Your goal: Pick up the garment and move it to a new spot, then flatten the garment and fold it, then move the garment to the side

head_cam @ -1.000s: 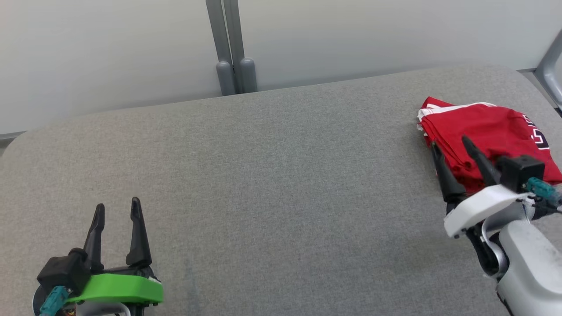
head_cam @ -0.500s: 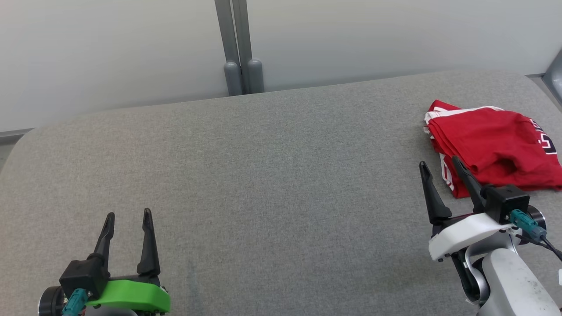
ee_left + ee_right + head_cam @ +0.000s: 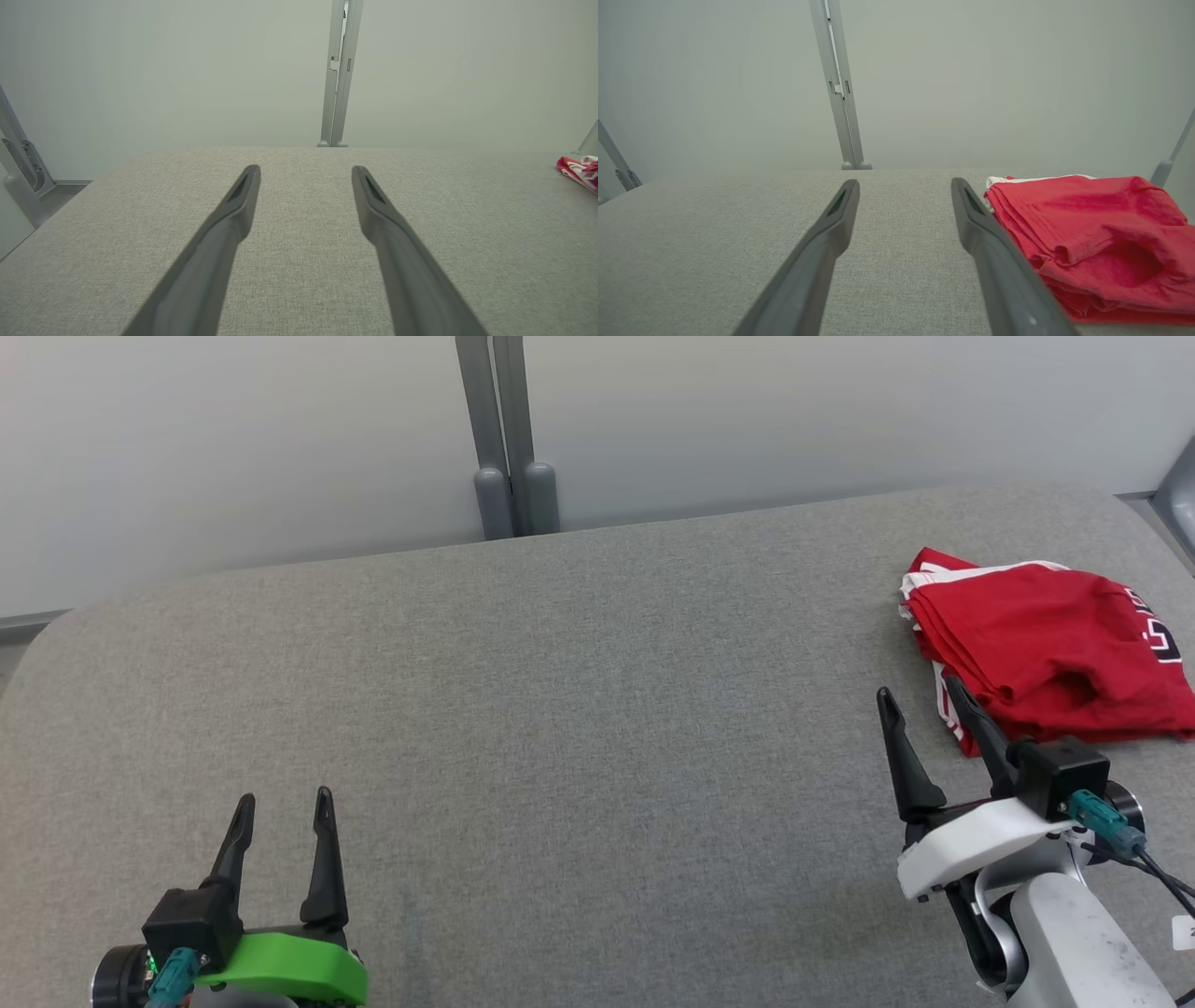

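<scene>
Quick update from my end. My right gripper [image 3: 918, 688] was over the near-left edge of the garment [image 3: 1046, 644] a second ago. It has now backed off toward me and sits at about 4 o'clock on the table [image 3: 560, 709]. Its fingers are spread wide with nothing between them. The outer finger lines up at the garment's near-left corner, and I can't tell whether it's brushing the cloth or just passing over it.

My left gripper [image 3: 286, 794] is parked down at 7 o'clock, also wide and empty, well apart from everything. The head camera swung a bit too, so the whole scene slid sideways. Don't read that as the cloth moving.

The garment is a red folded stack with white trim, sitting out at 2 o'clock near the far right end of the table. From the right wrist view the layers look stacked fairly neatly, with one puckered dent on top.

My read is that the fold is done, the bundle's already off to the side, and I've let go. This looks like the wrap-up, with both arms heading to rest.
</scene>
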